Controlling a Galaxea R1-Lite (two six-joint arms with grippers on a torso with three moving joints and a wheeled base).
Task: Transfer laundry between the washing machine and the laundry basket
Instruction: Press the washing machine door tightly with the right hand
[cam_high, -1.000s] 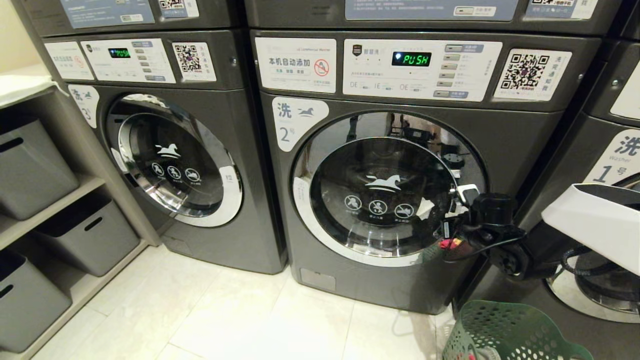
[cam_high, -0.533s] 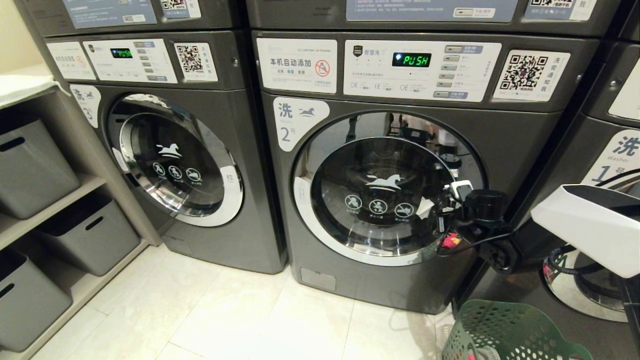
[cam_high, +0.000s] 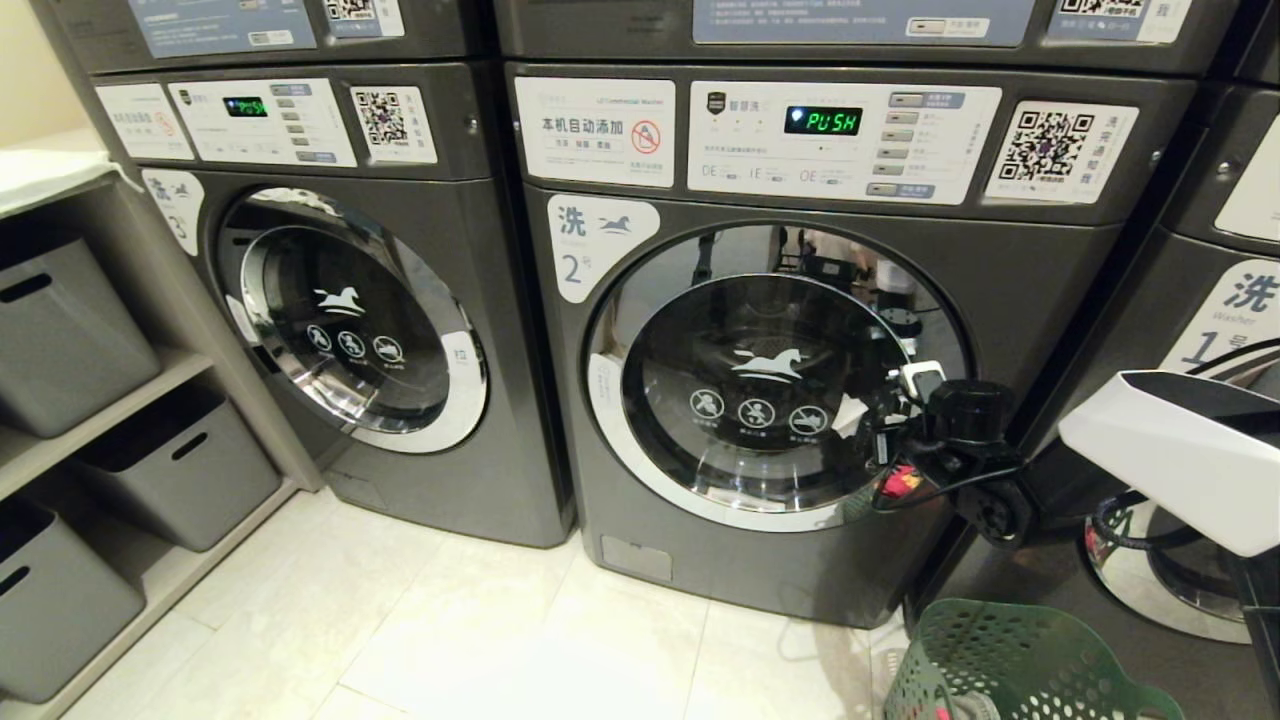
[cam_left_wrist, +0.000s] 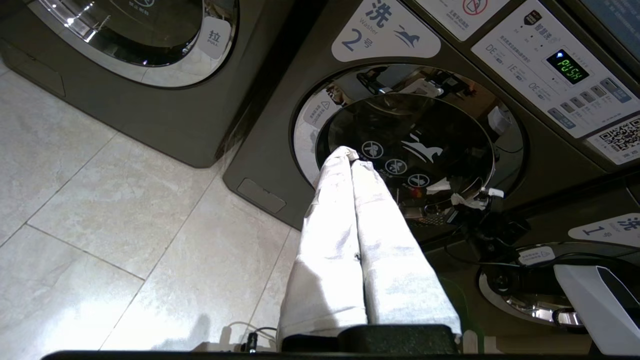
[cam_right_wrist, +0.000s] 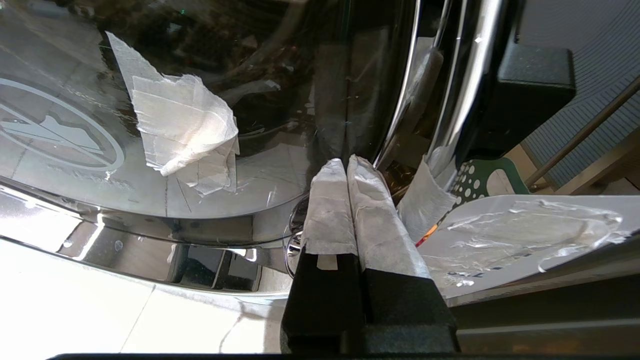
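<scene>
Bright, even indoor light (chrome door rim glares); edges distorted.

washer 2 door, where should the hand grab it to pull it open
Probably the right edge of the washer 2 door, where the white pull tab sits on the chrome rim. Come from the front right and hook behind the rim. The right hand is shut, its tips at that edge.

Grey bins on shelves, L
</scene>
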